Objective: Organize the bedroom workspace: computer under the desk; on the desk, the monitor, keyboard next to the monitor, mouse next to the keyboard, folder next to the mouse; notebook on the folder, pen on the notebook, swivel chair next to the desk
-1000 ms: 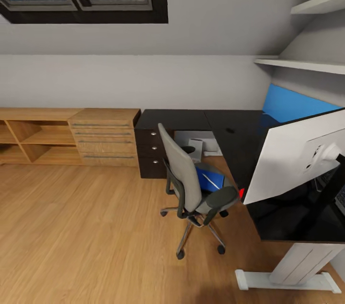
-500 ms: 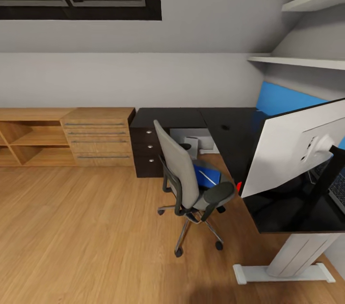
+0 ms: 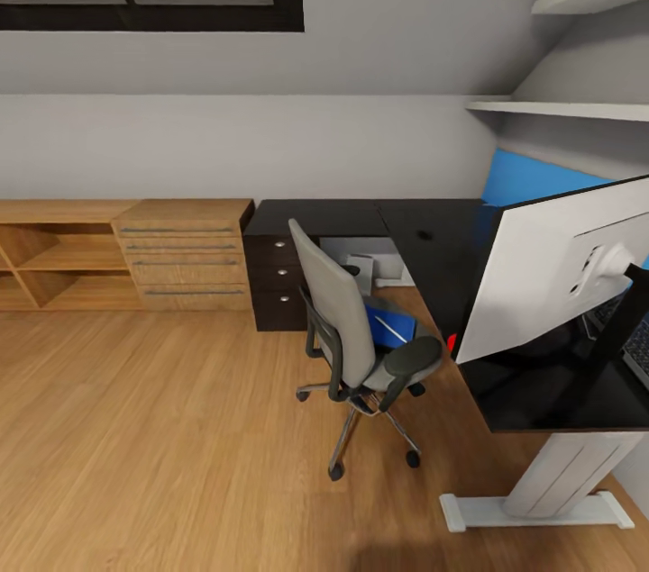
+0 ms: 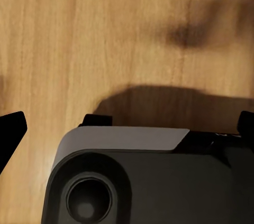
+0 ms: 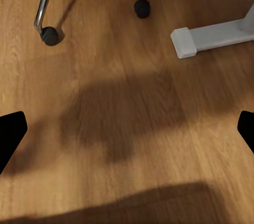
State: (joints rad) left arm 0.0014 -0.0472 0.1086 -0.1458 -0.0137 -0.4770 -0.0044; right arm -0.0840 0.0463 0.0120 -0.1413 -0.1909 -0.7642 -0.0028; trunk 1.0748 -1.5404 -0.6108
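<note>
The grey swivel chair (image 3: 347, 329) stands on the wood floor, turned toward the inner corner of the black L-shaped desk (image 3: 351, 216). The blue folder (image 3: 392, 326) lies on its seat. The monitor (image 3: 559, 275) stands on the desk's near end, showing its light grey back. A light grey computer (image 3: 367, 270) sits under the desk. The keyboard, mouse, notebook and pen I cannot make out. My left gripper (image 4: 127, 129) is open above the robot's own base. My right gripper (image 5: 127, 131) is open over bare floor, near the chair's castors (image 5: 50, 35).
A light wooden dresser (image 3: 185, 252) and open shelving line the back wall left of the desk. The desk's white foot (image 5: 211, 36) juts onto the floor. Wall shelves (image 3: 577, 108) and a blue panel (image 3: 532, 185) sit above the desk. A small red sliver (image 3: 452, 342) shows beside the monitor.
The whole head view has shifted slightly, so the camera has moved. Chair, desk and monitor keep their places relative to one another.
</note>
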